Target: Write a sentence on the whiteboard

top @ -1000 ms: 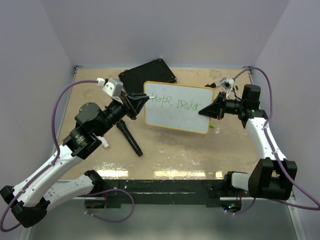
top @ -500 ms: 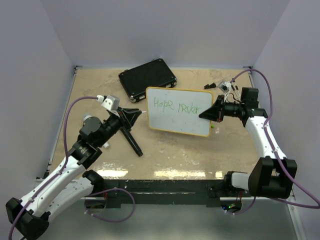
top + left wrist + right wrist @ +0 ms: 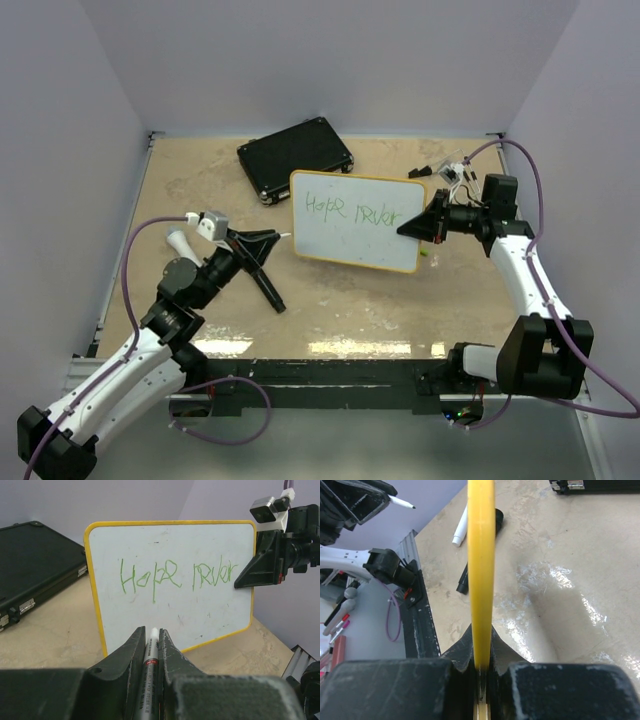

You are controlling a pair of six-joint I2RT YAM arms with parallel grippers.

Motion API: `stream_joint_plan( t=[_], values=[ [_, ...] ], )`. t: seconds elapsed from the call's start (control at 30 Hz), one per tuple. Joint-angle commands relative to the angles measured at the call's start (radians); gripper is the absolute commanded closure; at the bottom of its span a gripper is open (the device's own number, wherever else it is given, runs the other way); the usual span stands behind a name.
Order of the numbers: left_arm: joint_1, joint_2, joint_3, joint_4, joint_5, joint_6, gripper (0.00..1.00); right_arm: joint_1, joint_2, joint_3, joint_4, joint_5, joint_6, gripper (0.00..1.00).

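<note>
The whiteboard [image 3: 355, 235] stands upright near the table's middle, white with a yellow rim [image 3: 480, 555]. The sentence [image 3: 350, 210] runs across its face in thin green handwriting [image 3: 177, 576]. My right gripper [image 3: 404, 228] is shut on the board's right edge, its jaws pinching the rim [image 3: 481, 645]. My left gripper [image 3: 278, 238] is off the board's left edge, not touching it. It is shut on a grey-and-white marker [image 3: 150, 652], whose tip points at the board's lower part. The left wrist view faces the board [image 3: 170, 540] head-on.
A black rectangular case [image 3: 296, 157] lies flat at the back, behind the board's left end [image 3: 30, 565]. A long black object [image 3: 262, 280] lies on the tan table between my left arm and the board. A long white object [image 3: 460, 530] lies beside it.
My left arm has drawn back from the board's upper left corner toward the near left, the marker still in its jaws. The board and right gripper have stayed almost still.
</note>
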Motion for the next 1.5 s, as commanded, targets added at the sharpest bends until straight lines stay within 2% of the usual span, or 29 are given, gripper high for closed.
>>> stream_joint_plan(
  t=[0.0,0.33,0.63,0.83,0.93,1.47],
  values=[
    [0.008,-0.012,-0.023,0.123,0.000,-0.043,1.00,0.000,-0.054,-0.014,0.145,-0.118,0.114,1.00],
    [0.008,-0.028,-0.085,0.218,0.039,-0.103,1.00,0.000,-0.078,-0.056,0.251,-0.140,0.214,1.00],
    [0.008,-0.041,-0.091,0.231,0.075,-0.095,1.00,0.000,-0.110,-0.099,0.357,-0.149,0.311,1.00],
    [0.008,-0.088,-0.094,0.207,0.080,-0.083,1.00,0.000,-0.130,-0.108,0.357,-0.144,0.323,1.00],
    [0.008,-0.108,-0.097,0.189,0.075,-0.077,1.00,-0.001,-0.136,-0.126,0.423,-0.146,0.358,1.00],
    [0.008,-0.128,-0.120,0.187,0.046,-0.090,1.00,-0.008,-0.124,-0.125,0.426,-0.144,0.355,1.00]
  ],
)
